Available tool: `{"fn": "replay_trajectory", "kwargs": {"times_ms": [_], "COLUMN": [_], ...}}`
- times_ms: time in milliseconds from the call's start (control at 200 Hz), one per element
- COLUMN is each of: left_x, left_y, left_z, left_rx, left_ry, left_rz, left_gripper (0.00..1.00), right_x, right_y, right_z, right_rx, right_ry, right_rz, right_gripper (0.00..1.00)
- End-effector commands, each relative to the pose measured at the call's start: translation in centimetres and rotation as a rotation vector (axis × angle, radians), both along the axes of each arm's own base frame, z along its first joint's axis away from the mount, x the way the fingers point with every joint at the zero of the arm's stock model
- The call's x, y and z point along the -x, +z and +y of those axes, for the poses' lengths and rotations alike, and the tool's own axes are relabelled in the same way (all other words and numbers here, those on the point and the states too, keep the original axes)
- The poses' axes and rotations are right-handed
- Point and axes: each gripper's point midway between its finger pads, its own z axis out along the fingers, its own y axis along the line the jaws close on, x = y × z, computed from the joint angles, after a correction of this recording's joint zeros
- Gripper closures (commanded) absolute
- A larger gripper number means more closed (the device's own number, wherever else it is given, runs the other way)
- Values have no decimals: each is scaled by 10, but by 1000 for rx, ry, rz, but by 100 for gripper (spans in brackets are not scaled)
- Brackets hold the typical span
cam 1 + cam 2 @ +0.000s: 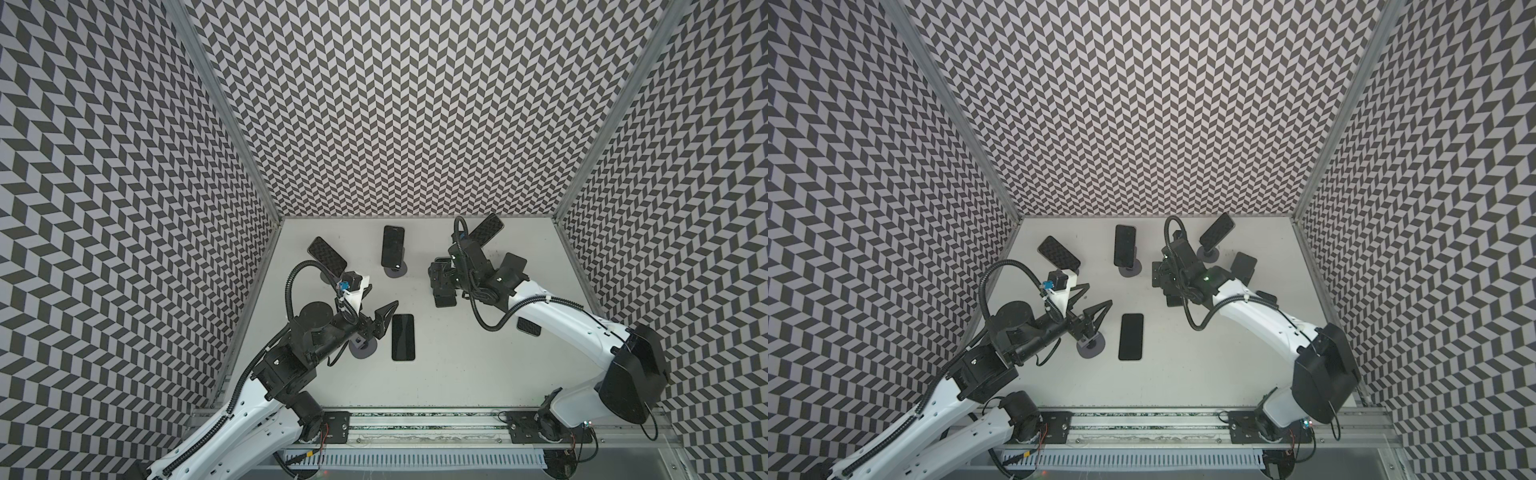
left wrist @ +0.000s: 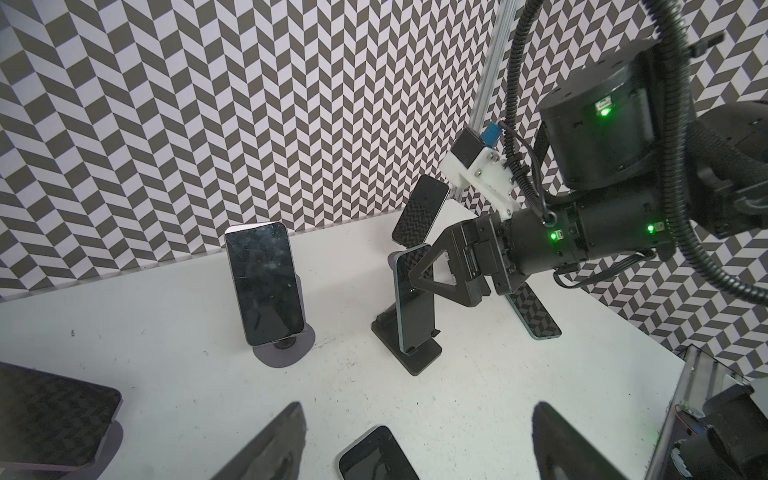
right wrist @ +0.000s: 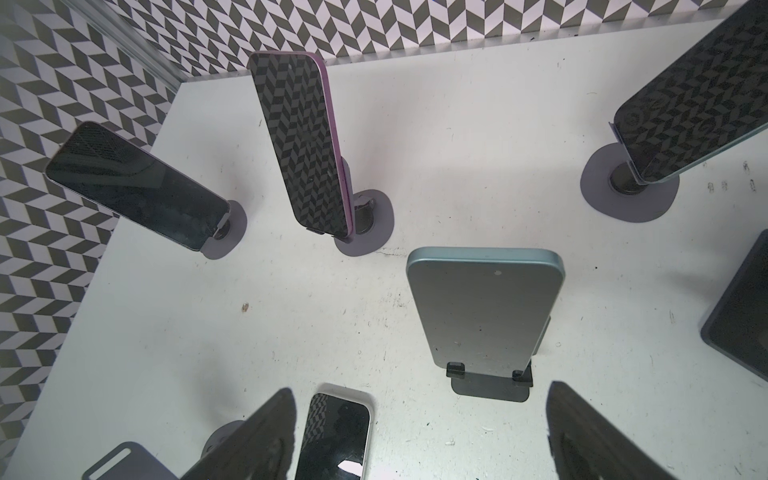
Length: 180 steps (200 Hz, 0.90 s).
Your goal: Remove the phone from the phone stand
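A teal phone (image 3: 482,307) leans upright in a black phone stand (image 3: 490,384) right of the table's middle. My right gripper (image 3: 415,444) is open just above it. In the left wrist view one of its fingers (image 2: 428,276) crosses the top of that phone (image 2: 415,307); the jaws stand apart and hold nothing. My left gripper (image 1: 1095,296) is open and empty. It hovers over an empty round stand (image 1: 362,348), next to a white-edged phone (image 1: 403,337) lying flat on the table.
More phones lean on round grey stands at the back: left (image 1: 327,255), middle (image 1: 392,248) and right (image 1: 486,227). A dark phone (image 1: 513,266) and another one (image 1: 529,327) lie by the right arm. Patterned walls enclose the white table (image 1: 457,374).
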Motion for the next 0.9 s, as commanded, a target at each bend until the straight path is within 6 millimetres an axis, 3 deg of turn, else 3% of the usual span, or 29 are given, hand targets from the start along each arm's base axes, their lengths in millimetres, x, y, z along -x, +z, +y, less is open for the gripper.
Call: {"fn": "replay_trajectory", "kwargs": {"times_ms": [0,896], "left_x": [-1,-13], "left_y": [3,1], "left_z": [-3,-16], "left_rx": [29,36], "left_ry": [-11,-20], "left_rz": [-3,10], "left_gripper": [15,15], "right_x": [-1,-2], "right_y": [13,21], "right_z": [5,1], "right_rx": [-21,5], "right_ry": [17,36], "right_rz": [-54,-107], "right_gripper": [9,7]}}
